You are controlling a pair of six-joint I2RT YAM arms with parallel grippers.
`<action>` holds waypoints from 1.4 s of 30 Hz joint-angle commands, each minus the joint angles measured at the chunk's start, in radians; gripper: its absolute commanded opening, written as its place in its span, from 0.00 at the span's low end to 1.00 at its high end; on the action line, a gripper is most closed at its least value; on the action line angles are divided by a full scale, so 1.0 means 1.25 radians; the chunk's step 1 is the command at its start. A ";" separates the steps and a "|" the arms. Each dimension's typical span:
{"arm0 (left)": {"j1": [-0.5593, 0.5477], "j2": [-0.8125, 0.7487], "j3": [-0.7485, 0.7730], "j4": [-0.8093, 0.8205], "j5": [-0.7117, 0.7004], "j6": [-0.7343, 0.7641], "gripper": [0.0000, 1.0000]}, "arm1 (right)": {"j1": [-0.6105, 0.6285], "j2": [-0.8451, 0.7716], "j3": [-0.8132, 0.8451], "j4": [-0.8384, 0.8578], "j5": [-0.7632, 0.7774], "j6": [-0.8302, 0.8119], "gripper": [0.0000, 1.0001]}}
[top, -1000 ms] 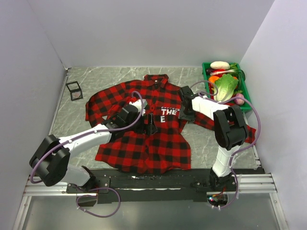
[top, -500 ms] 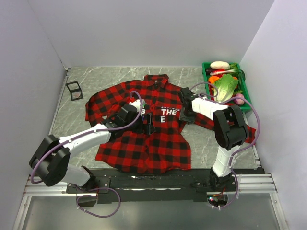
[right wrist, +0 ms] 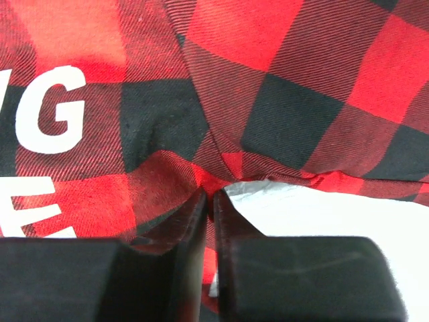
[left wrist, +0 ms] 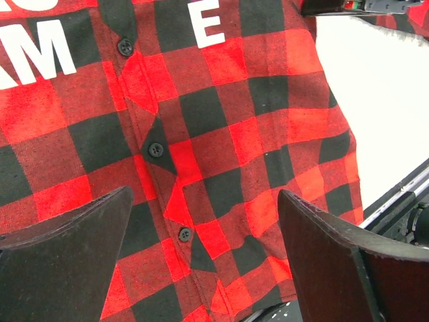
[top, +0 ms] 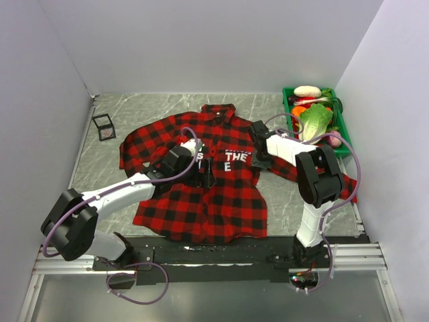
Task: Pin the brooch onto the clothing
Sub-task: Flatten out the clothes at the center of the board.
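Marble table (top: 100,164) lies open left of the shirt (top: 201,208) and behind its collar. Obstacles: wire cube (top: 104,126) far left, vegetable crate (top: 285,94) far right, left arm (top: 120,191) and right arm (top: 315,174) over the shirt. Walls (top: 201,47) close three sides.

Plaid shirt (top: 201,194): red-and-black checks, with white block letters (top: 236,161) across the chest and black buttons (left wrist: 155,149) down the placket. Table top (top: 154,107): grey, marbled with paler veins. Crate (top: 286,94): green, holding a pale green lettuce (top: 315,121) among orange, red and cream items. Wire-frame cube (top: 104,126): black. Left arm (top: 120,191) and right arm (top: 288,149): white links, black joints, mauve cables (top: 360,176). Walls (top: 201,47): pale lilac-white.
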 commanded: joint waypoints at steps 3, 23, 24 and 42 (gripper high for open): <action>0.010 -0.032 0.005 -0.014 -0.022 0.008 0.96 | -0.004 0.019 0.038 -0.026 0.080 -0.016 0.00; 0.036 -0.071 -0.002 -0.030 -0.027 -0.007 0.99 | -0.043 -0.007 0.072 -0.026 0.142 -0.135 0.12; 0.045 -0.073 0.001 -0.033 -0.023 -0.010 0.97 | -0.040 -0.014 0.067 -0.016 0.137 -0.145 0.18; 0.434 -0.147 -0.074 -0.167 -0.071 -0.211 0.96 | 0.250 -0.215 -0.007 0.076 0.082 -0.155 0.74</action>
